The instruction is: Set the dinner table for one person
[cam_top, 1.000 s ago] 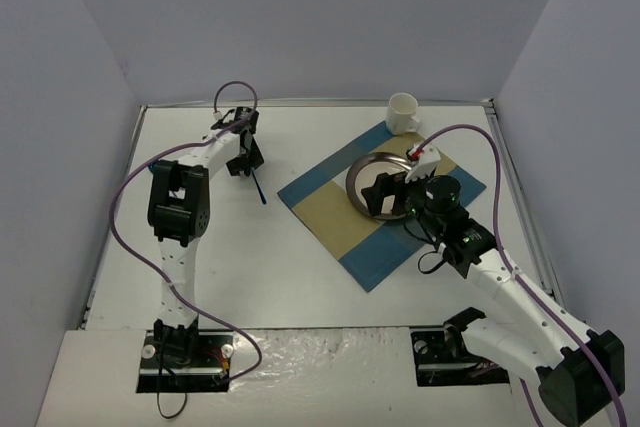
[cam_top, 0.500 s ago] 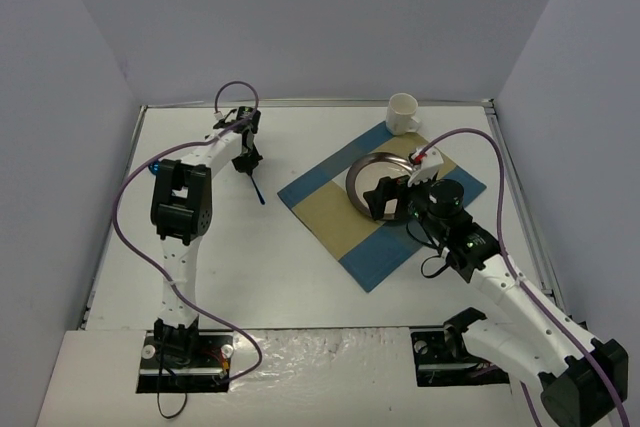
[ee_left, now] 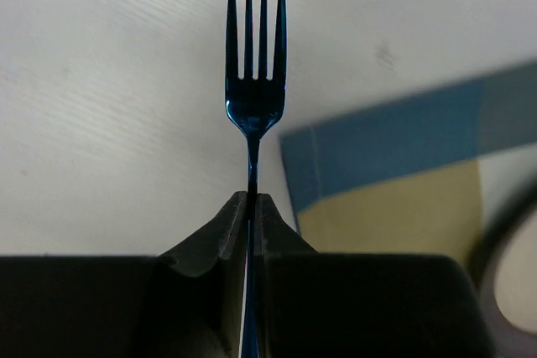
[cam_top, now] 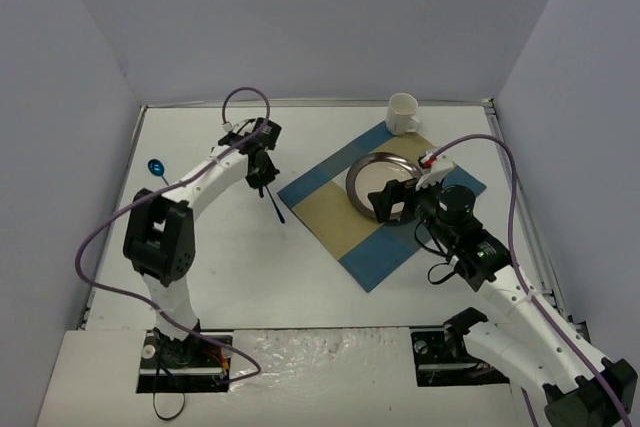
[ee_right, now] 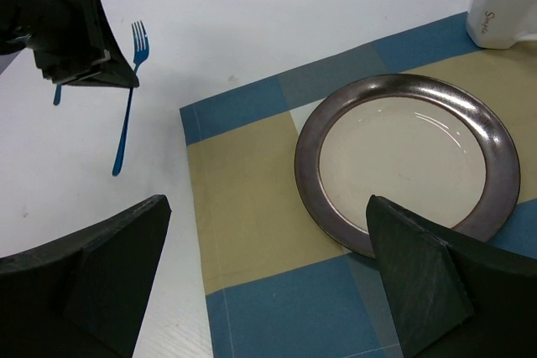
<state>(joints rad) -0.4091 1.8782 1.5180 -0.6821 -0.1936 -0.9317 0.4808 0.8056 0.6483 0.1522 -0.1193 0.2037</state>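
My left gripper (cam_top: 263, 169) is shut on a blue fork (cam_top: 274, 202) and holds it over the white dinner table (cam_top: 230, 267), just left of the blue-and-tan placemat (cam_top: 345, 212). In the left wrist view the fingers pinch the fork (ee_left: 254, 81) just below its head, tines pointing away. The right wrist view shows the fork (ee_right: 128, 106) hanging from the left gripper (ee_right: 126, 81). My right gripper (cam_top: 392, 202) is open and empty over the placemat (ee_right: 243, 207), by the near rim of the dark-rimmed plate (ee_right: 306, 148).
A white mug (cam_top: 402, 113) stands at the placemat's far corner, also in the right wrist view (ee_right: 502, 6). A blue spoon (cam_top: 155, 166) lies near the left wall. The plate (cam_top: 358, 175) sits in the middle of the placemat. Lavender walls ring the table.
My left gripper has carried the fork right and nearer, toward the placemat's left edge. The spoon at the left has come into view. My right gripper has drawn back slightly to the right.
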